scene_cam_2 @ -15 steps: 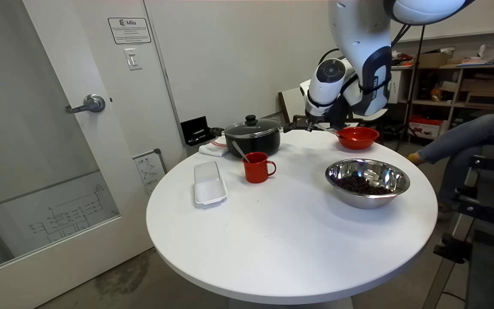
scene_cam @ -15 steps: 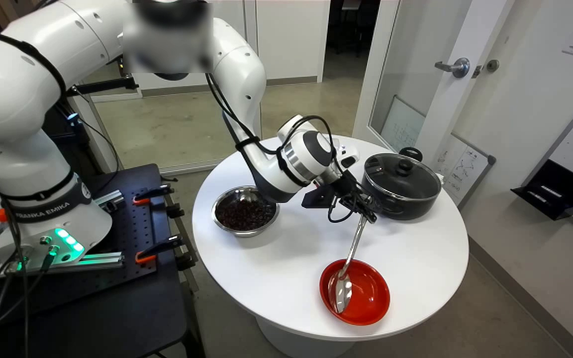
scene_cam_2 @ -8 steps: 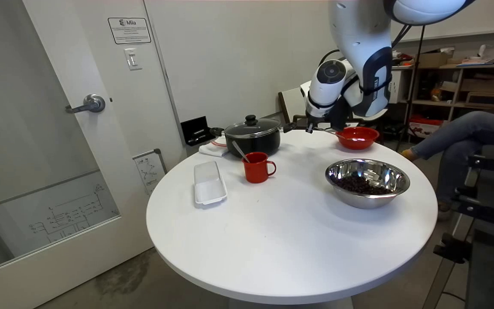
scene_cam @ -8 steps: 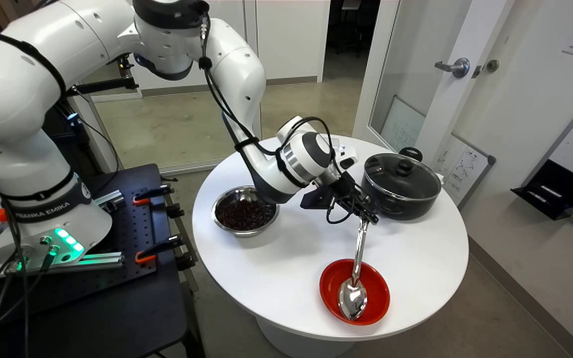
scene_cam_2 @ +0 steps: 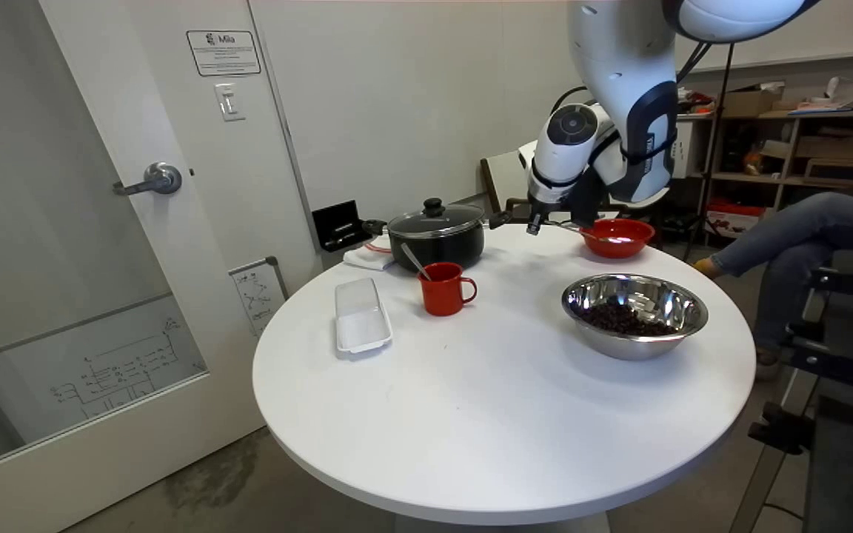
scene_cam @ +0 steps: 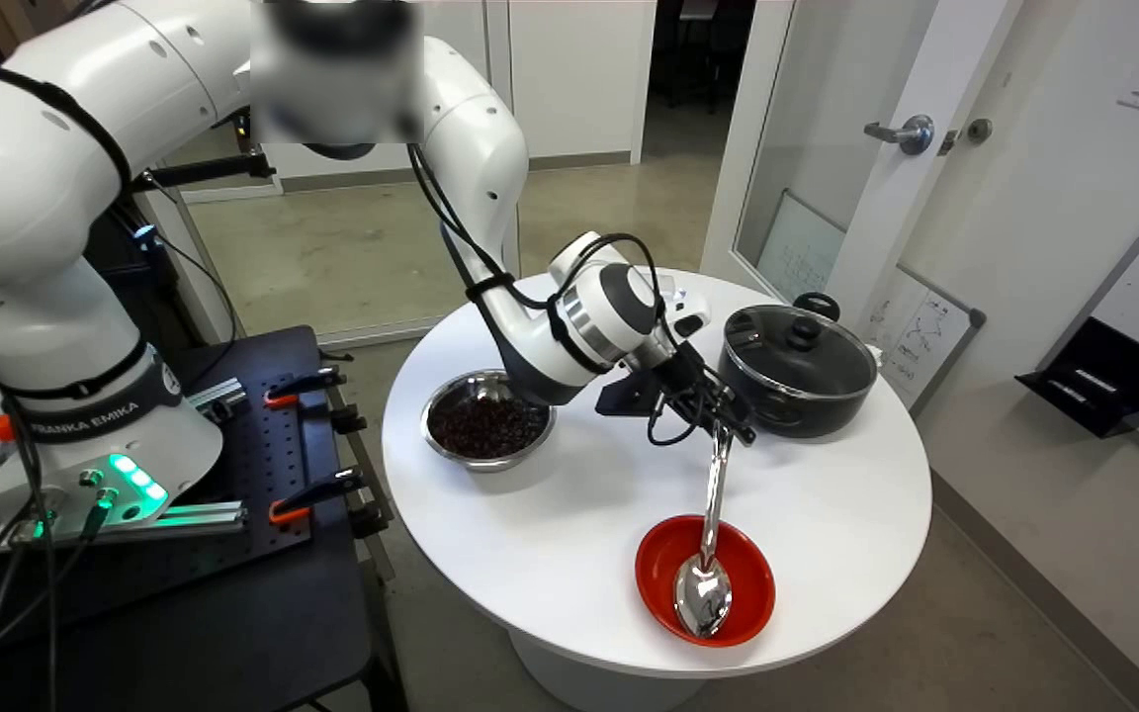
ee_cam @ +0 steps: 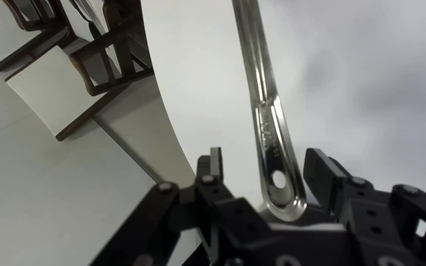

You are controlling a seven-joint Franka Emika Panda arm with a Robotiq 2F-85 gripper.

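The metal spoon (scene_cam: 702, 595) has swung across the red bowl (scene_cam: 755, 574) since a second ago: in an exterior view its scoop points to 6 o'clock, its handle crossing the rim at 12. The end effector (ee_cam: 264, 159) has its fingers apart, the handle's end between them (closer to the one at 3 o'clock in the wrist view).
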